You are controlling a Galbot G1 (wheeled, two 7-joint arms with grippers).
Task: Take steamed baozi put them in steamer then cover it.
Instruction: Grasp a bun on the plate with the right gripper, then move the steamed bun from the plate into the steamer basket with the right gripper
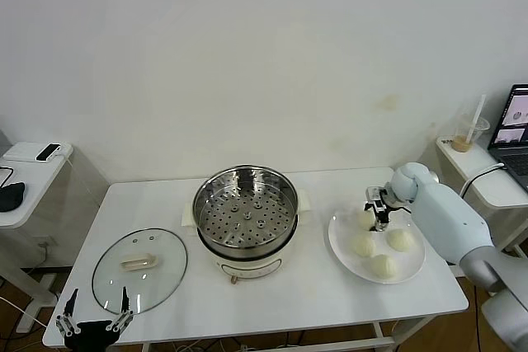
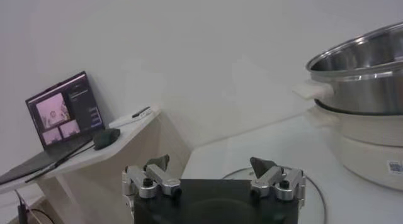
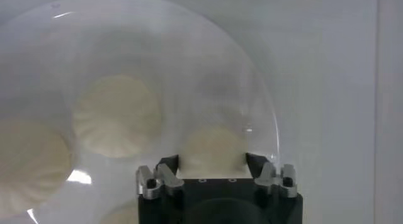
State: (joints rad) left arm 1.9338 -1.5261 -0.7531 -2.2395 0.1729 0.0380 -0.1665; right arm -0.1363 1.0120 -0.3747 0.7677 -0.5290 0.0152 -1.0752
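Note:
The steamer [image 1: 202, 204] is a shiny perforated basket on a white pot base at the table's middle, with nothing inside; it also shows in the left wrist view [image 2: 365, 74]. Three baozi [image 1: 363, 246] [image 1: 399, 239] [image 1: 383, 265] lie on a white plate [image 1: 346, 241] at the right. My right gripper [image 1: 378, 212] is low over the plate's far side. In the right wrist view it [image 3: 211, 159] is closing around a fourth baozi [image 3: 211, 146], still at the plate [image 3: 239, 74]. The glass cover [image 1: 139, 269] lies flat at the front left. My left gripper [image 1: 97, 296] [image 2: 210, 163] is open and empty at its near edge.
A side table [image 1: 33, 175] at the left carries a phone and a mouse. Another side table [image 1: 487, 171] at the right carries a drink cup [image 1: 469, 133] and a laptop [image 1: 516, 133]. The table's front edge runs just below the cover and the plate.

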